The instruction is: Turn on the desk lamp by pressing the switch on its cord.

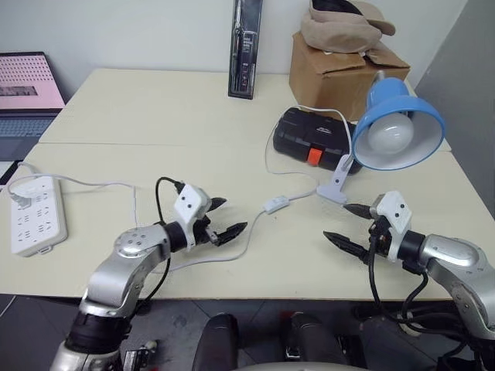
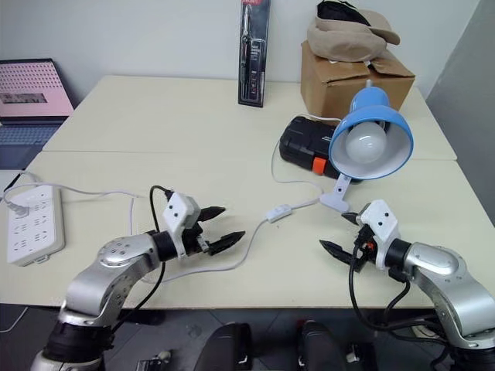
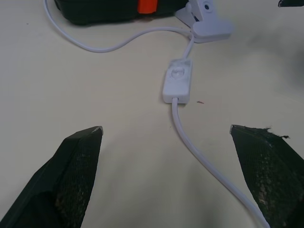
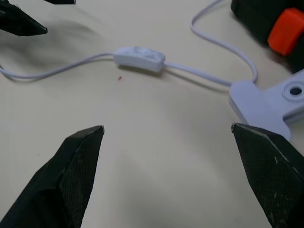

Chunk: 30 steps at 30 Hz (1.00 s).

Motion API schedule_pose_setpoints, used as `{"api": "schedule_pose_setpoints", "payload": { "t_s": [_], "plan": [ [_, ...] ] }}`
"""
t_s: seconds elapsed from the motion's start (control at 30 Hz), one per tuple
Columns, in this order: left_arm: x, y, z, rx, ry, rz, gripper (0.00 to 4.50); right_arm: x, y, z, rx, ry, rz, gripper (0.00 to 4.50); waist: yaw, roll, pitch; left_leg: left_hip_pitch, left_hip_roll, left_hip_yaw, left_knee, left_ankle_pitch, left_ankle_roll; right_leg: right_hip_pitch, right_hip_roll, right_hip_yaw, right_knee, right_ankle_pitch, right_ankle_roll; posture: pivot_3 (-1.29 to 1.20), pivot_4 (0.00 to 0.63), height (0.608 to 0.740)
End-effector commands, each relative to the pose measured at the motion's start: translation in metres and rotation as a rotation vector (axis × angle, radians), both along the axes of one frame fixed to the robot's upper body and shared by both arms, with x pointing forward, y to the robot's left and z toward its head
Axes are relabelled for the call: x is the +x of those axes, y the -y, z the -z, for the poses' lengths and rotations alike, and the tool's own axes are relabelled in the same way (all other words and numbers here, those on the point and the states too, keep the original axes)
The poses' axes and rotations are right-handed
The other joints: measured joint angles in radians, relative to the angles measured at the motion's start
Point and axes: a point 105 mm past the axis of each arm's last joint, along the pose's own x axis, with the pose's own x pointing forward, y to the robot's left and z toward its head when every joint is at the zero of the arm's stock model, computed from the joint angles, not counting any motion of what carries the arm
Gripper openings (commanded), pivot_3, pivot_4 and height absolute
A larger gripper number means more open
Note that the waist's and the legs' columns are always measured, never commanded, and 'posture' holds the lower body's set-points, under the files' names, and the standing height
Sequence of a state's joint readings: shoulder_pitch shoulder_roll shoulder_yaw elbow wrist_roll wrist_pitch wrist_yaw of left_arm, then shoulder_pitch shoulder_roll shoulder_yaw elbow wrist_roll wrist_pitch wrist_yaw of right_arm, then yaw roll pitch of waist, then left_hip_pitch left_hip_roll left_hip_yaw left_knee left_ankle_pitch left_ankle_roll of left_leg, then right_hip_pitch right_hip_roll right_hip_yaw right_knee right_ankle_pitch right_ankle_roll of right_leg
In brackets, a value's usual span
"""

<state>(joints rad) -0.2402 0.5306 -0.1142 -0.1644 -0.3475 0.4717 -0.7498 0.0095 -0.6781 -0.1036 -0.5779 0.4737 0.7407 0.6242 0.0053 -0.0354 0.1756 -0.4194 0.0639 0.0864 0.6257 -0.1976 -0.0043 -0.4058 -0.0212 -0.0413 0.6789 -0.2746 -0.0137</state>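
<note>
The desk lamp (image 1: 398, 124), with a blue dome shade and an unlit white bulb, stands on its white clip base (image 1: 336, 188) at the table's right. Its thin white cord (image 3: 190, 142) runs left from the clip across the table. The white oblong switch (image 1: 276, 204) lies flat on the cord between my two grippers. My left gripper (image 1: 234, 215) is open just left of the switch, pointing at it, with the cord passing under its fingers. My right gripper (image 1: 336, 222) is open below the clip base, to the right of the switch (image 4: 139, 58). Neither touches the switch.
A white power strip (image 1: 35, 216) lies at the left edge. A black case with an orange latch (image 1: 313, 139) sits behind the clip. Further back are a cardboard box (image 1: 340, 66), an upright black package (image 1: 246, 46) and a laptop (image 1: 27, 85).
</note>
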Motion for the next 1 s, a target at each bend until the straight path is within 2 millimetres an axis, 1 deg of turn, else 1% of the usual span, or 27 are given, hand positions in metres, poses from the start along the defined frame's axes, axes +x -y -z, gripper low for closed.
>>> {"api": "schedule_pose_setpoints", "payload": {
  "t_s": [0.03,0.27,0.33,0.47,0.6,0.73,0.77,0.97,1.0],
  "plan": [
    [0.013,0.019,0.001,0.003,0.032,0.048,4.48,-0.006,-0.009,-0.013,0.006,0.038,0.011,4.5,0.002,0.0,0.0,0.0,0.0,0.0,0.0,0.0,0.0,0.0,0.0,0.0,0.0,0.0,0.0,0.0,0.15,0.74],
    [0.037,0.04,0.008,-0.031,0.0,0.051,4.48,-0.009,-0.012,-0.017,0.001,0.041,0.045,4.5,-0.001,0.0,0.0,-0.002,0.0,0.0,0.001,0.0,0.0,-0.001,0.001,0.0,0.0,0.0,0.001,0.0,0.15,0.74],
    [0.039,0.047,0.01,-0.033,-0.012,0.068,4.48,-0.01,-0.012,-0.018,-0.002,0.044,0.051,4.5,-0.001,0.0,0.0,-0.002,0.0,-0.001,0.002,0.0,0.0,-0.001,0.001,-0.001,0.0,0.0,0.001,0.0,0.15,0.74],
    [0.038,0.056,0.013,-0.027,-0.026,0.109,4.48,-0.01,-0.012,-0.02,-0.002,0.048,0.061,4.5,-0.003,-0.001,0.0,-0.003,0.0,-0.002,0.002,0.0,0.0,-0.001,0.001,-0.001,0.0,0.001,0.001,0.0,0.15,0.74],
    [0.035,0.06,0.016,-0.007,-0.023,0.14,3.9,-0.01,-0.013,-0.021,-0.002,0.051,0.066,4.5,-0.004,-0.001,0.0,-0.003,0.0,-0.002,0.002,0.0,0.0,-0.001,0.001,-0.002,0.0,0.0,0.001,0.0,0.15,0.74],
    [0.033,0.061,0.02,0.013,-0.021,0.156,3.07,-0.009,-0.014,-0.022,0.002,0.052,0.065,4.5,-0.004,-0.001,0.0,-0.003,-0.001,-0.002,0.002,0.0,0.0,0.0,0.001,-0.002,0.0,0.001,0.001,0.0,0.15,0.74],
    [0.033,0.06,0.021,0.019,-0.016,0.158,2.8,-0.009,-0.015,-0.022,0.007,0.053,0.065,4.5,-0.004,-0.001,0.0,-0.003,-0.001,-0.002,0.002,0.0,0.0,0.0,0.001,-0.002,0.0,0.001,0.001,0.0,0.15,0.74],
    [0.031,0.063,0.022,0.027,0.002,0.17,1.71,-0.008,-0.017,-0.022,0.033,0.049,0.066,4.5,-0.004,-0.001,0.0,-0.003,-0.001,-0.002,0.002,0.0,0.0,0.0,0.001,-0.002,0.0,0.001,0.002,0.0,0.15,0.74],
    [0.031,0.063,0.022,0.026,0.005,0.171,1.46,-0.008,-0.018,-0.021,0.036,0.048,0.066,4.5,-0.004,-0.001,0.0,-0.003,-0.001,-0.002,0.002,0.0,0.0,0.0,0.001,-0.002,0.0,0.001,0.002,0.0,0.15,0.74]
  ]
}}
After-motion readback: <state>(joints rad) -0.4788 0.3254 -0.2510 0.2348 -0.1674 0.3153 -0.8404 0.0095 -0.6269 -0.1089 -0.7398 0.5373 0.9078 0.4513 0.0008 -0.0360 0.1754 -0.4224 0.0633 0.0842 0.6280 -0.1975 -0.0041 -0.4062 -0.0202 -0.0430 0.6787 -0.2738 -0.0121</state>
